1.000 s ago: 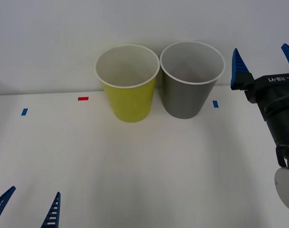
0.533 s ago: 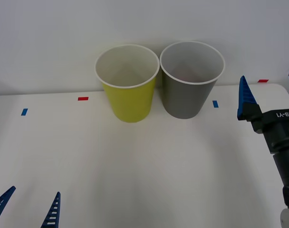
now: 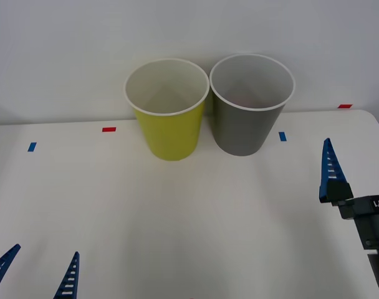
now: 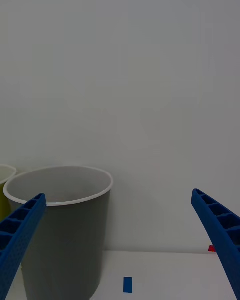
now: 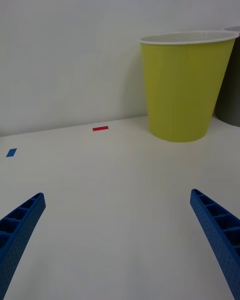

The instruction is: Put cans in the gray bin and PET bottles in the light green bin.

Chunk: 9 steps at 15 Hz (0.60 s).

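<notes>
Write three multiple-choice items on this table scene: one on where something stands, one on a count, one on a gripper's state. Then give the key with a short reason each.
1. Where does the gray bin stand relative to the light green bin?
A. In front of it, nearer the robot
B. Beside it, toward the robot's right
C. Stacked inside it

2. How many small blue tape marks lie on the table in the front view?
A. Two
B. Four
C. None

3. What is the state of the right gripper?
A. Shut on a can
B. Shut on nothing
C. Open, with nothing between its fingers

Key: 1 B, the two bins stand side by side at the back wall, gray on the right. 2 A, one blue mark lies at far left and another by the gray bin. 3 C, the right wrist view shows both fingers spread at the corners.
</notes>
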Available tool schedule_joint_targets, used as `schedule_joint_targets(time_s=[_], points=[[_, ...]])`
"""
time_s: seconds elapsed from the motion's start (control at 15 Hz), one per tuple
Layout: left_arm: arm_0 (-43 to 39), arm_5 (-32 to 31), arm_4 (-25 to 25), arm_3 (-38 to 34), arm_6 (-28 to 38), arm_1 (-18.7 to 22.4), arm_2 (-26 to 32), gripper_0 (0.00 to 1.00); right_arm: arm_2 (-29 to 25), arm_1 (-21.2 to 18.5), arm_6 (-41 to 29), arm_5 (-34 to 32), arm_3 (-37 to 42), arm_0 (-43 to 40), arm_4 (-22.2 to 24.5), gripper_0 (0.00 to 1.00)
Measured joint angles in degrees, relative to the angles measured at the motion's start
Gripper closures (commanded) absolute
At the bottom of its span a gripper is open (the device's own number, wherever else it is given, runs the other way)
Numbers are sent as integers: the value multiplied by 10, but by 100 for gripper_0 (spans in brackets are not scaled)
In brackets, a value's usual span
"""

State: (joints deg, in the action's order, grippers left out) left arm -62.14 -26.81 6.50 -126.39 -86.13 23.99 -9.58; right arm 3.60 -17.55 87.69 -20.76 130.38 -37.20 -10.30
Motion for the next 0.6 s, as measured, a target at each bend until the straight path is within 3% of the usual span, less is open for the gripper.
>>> schedule_joint_targets(time_s=[0.13, 0.6], points=[[0, 0, 0, 0, 0, 0, 0, 0, 2, -5, 5, -45, -37, -21, 7, 0], [0, 0, 0, 0, 0, 0, 0, 0, 17, -13, 0, -55, -40, -136, -5, 0]])
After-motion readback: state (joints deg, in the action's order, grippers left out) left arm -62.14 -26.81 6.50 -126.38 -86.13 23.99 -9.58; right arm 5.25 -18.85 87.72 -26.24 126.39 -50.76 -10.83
